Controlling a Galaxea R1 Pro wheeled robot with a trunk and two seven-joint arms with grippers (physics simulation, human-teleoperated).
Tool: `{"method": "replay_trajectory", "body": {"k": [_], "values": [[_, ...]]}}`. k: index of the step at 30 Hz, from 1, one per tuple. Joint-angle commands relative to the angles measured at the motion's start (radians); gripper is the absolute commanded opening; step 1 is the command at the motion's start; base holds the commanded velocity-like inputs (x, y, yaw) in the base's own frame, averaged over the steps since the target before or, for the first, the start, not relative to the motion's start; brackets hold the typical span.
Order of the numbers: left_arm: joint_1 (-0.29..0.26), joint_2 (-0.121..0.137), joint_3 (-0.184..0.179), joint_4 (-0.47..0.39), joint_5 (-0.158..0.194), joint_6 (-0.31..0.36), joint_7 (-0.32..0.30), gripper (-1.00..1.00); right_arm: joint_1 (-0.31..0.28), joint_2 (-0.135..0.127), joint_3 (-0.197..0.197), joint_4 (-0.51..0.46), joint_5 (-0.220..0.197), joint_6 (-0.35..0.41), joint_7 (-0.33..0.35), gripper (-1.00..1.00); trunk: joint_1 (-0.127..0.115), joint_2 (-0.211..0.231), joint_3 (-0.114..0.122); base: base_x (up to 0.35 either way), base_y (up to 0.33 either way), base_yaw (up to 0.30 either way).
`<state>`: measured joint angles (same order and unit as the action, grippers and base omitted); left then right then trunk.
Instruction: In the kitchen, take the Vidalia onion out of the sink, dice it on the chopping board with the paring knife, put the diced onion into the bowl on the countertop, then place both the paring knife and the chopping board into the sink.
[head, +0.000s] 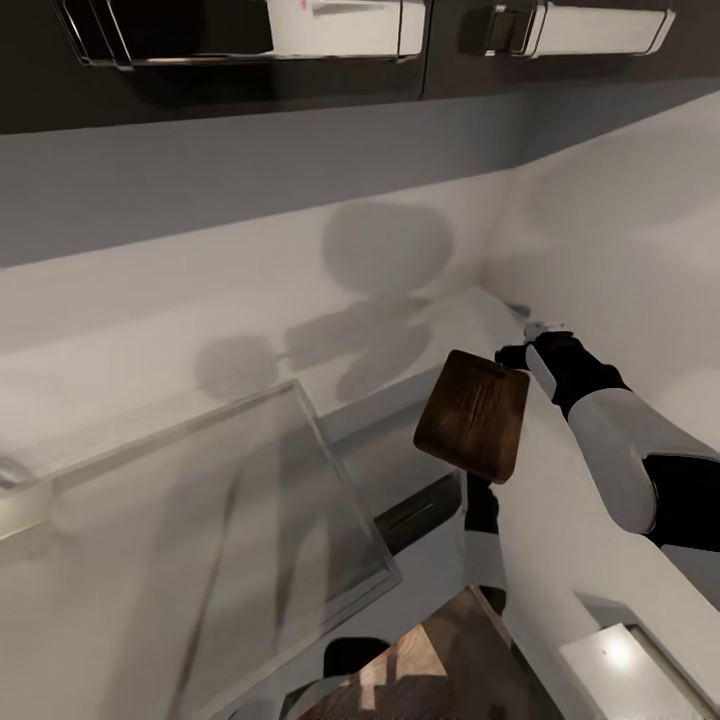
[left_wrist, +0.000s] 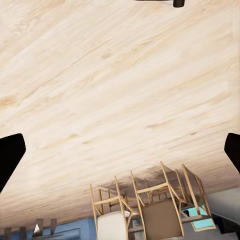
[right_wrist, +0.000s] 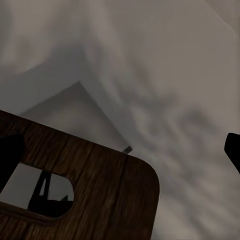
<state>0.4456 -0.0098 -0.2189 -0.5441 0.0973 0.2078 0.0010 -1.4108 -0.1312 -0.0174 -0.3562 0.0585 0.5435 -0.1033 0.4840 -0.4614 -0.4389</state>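
Note:
The dark brown chopping board (head: 472, 415) hangs tilted in the air over the grey countertop (head: 375, 450), just under my right gripper (head: 512, 355). In the right wrist view the board (right_wrist: 100, 170) lies close in front with its slot-shaped handle hole showing. One dark finger (right_wrist: 10, 155) overlaps the board beside the slot, while the other sits far off past the board's edge, so my right gripper (right_wrist: 120, 150) stands open. My left gripper (left_wrist: 120, 155) is open over bare wooden floor. The onion, knife, bowl and sink are out of view.
Dark wall cupboards with chrome handles (head: 250, 30) run along the top. A pale glassy rectangular panel (head: 200, 520) fills the lower left. Wooden floor (head: 450, 660) shows below. Wooden chairs around a table (left_wrist: 150, 205) stand beyond the left gripper. A white wall corner is at the right.

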Motion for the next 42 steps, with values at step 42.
{"method": "replay_trajectory", "body": {"k": [42], "values": [[0.001,-0.001,-0.002,-0.004,0.009,0.007,0.0,1.0,-0.001,0.007,0.001,0.018,0.001,0.01,0.001,1.0,0.0,-0.002,-0.066,0.0,0.0,0.0]]}}
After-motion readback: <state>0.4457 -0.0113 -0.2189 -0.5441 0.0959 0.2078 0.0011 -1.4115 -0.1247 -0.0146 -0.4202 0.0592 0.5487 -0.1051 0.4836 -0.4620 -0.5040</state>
